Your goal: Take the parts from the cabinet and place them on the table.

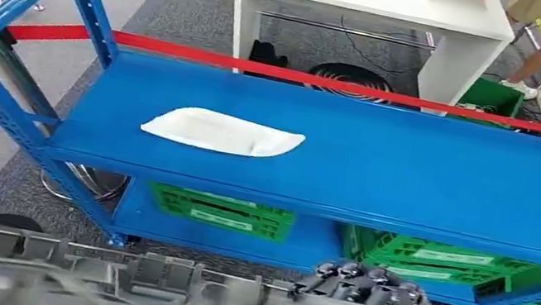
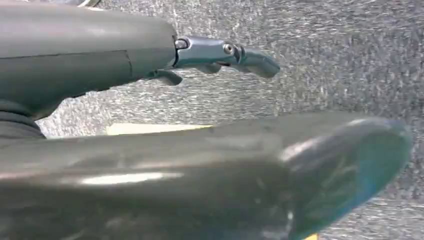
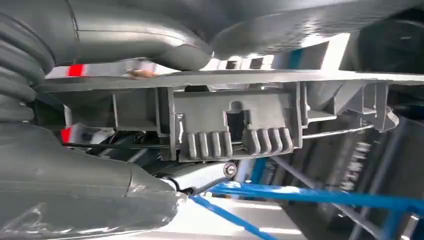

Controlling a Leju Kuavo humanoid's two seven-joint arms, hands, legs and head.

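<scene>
Grey plastic part point(image 1: 143, 285), long, ribbed and stiff, looks light but awkward. It sits low before the blue shelf point(image 1: 414, 178), held by the right hand point(image 1: 373, 292), fingers curled over its edge. Left hand point(image 2: 220, 52) hangs with fingers apart, holding nothing. Gripping nearer the middle seems safer.

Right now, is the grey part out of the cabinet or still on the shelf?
Out: the grey part is held by the right robot hand in front of the blue shelf, not resting on it.

Red tape point(image 1: 330, 82), green crates point(image 1: 221, 212)
</scene>
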